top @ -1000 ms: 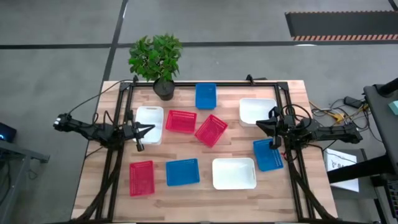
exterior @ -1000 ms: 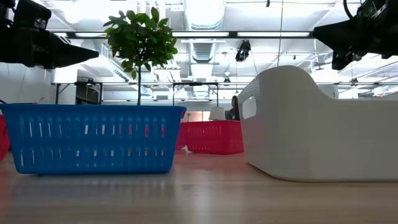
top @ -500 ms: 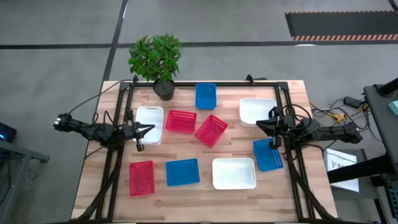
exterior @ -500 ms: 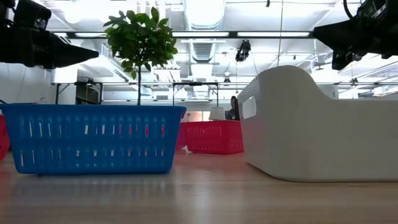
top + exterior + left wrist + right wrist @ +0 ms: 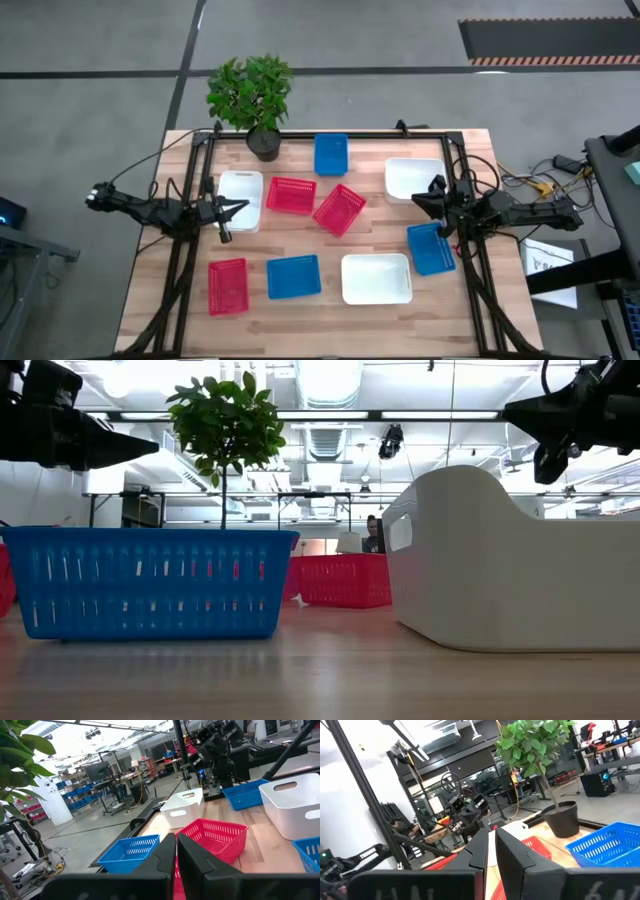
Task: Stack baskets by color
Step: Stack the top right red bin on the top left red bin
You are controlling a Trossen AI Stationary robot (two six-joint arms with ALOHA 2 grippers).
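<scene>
Across the wooden table (image 5: 300, 310), nine baskets (image 5: 338, 209) are laid singly, none stacked. Clenched and empty, the left gripper (image 5: 240, 207) is held over a white basket (image 5: 240, 193); the right gripper (image 5: 420, 199), likewise nearly clenched, is positioned between another white basket (image 5: 410, 174) and a blue basket (image 5: 430, 250).

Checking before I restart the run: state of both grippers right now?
Left gripper: jaws closed, holding nothing, above the white basket.
Right gripper: jaws closed, holding nothing, near the far-right white basket.

Both arms were black, slender and jointed, with thin black cables looped along them. The left gripper (image 5: 243, 206) and right gripper (image 5: 418, 198) each ended in two tapered matte-black fingers.
</scene>
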